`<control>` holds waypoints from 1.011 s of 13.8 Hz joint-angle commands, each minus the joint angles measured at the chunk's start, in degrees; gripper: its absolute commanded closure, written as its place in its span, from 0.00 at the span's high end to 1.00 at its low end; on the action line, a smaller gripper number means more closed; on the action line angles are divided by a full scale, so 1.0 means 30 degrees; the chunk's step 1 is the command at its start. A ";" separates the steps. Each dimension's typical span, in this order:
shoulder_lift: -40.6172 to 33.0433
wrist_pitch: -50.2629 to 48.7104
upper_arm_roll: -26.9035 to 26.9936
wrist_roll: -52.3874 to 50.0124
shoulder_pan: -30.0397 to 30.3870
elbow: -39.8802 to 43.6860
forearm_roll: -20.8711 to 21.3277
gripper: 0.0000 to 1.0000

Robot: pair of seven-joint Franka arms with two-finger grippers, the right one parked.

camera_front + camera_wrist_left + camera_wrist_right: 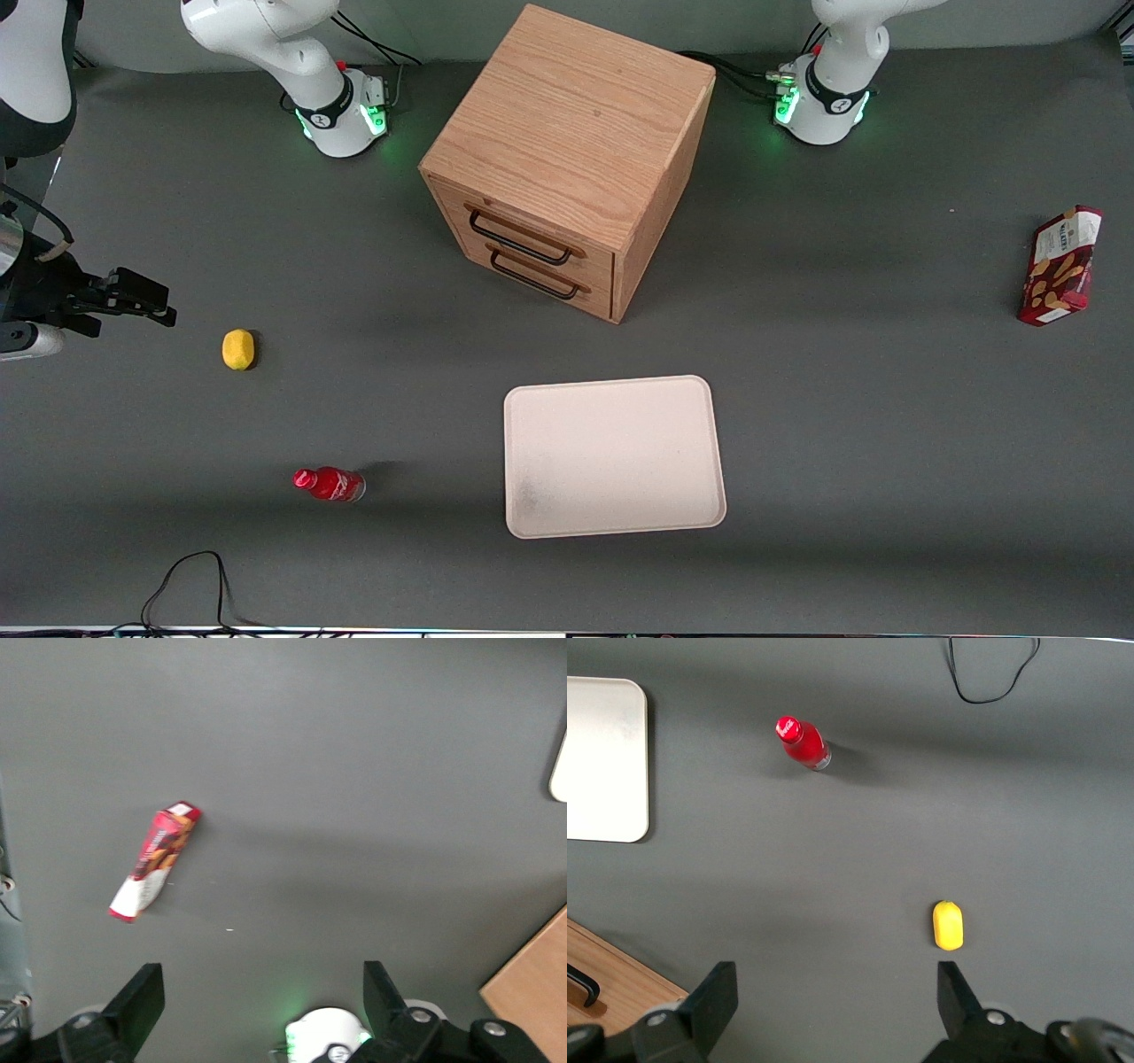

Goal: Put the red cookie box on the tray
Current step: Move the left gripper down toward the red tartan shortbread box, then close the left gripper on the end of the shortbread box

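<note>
red cookie box (pixel 1060 266) at right edge of front view, on table | tray (pixel 613 456) lower middle, bare | gripper (pixel 259 997) spread wide, high above box, holding nothing | nothing done yet

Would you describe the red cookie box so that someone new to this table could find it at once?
Start at the wooden drawer cabinet in the middle, then look toward the working arm's end of the table. The red cookie box lies there alone, under the high, open gripper. Unlike the small red bottle near the yellow fruit, it is a slim carton with cookie pictures.
</note>
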 commanded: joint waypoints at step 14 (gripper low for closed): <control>0.2055 0.6076 -0.0163 1.0262 0.6015 -0.4317 0.1357 1.00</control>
